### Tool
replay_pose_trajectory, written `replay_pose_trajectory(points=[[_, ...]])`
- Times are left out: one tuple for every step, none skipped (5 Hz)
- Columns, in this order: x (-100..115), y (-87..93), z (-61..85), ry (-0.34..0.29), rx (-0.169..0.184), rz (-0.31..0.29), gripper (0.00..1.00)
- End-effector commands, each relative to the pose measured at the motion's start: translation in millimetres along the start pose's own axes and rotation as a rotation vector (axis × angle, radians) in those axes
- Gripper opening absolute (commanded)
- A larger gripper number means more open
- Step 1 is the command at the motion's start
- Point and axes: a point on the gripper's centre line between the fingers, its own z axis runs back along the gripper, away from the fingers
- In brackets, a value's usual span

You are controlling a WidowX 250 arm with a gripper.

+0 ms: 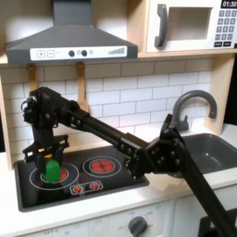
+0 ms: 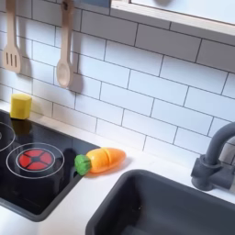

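Cylinder (image 1: 52,169), green and upright on the stove's (image 1: 28,190) left burner, sits directly under the gripper (image 1: 50,154), whose fingers straddle its top, though their grip cannot be told.

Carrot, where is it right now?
In the second exterior view the carrot lies on the counter between the stove, on the second exterior view's left, and the sink, on its right, its green end toward the red burner.

A green cylinder (image 1: 52,170) stands upright, apparently, on the stove's left burner (image 1: 42,176).
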Motion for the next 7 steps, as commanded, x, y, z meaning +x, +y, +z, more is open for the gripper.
replay_pose_trajectory(points=[[0,0.7,1.5,-0.006,-0.002,0.006,0.00],[1,-0.9,4.2,-0.013,-0.014,0.004,0.00],[0,0.5,3.1,-0.002,-0.027,0.017,0.00],[-3,-2.2,10.3,-0.006,-0.036,0.017,0.00],[-5,-5.8,10.8,-0.006,-0.042,0.013,0.00],[-8,-6.8,4.1,0.005,-0.050,0.010,0.00],[-15,-11.6,5.5,0.003,-0.046,-0.006,0.00]])
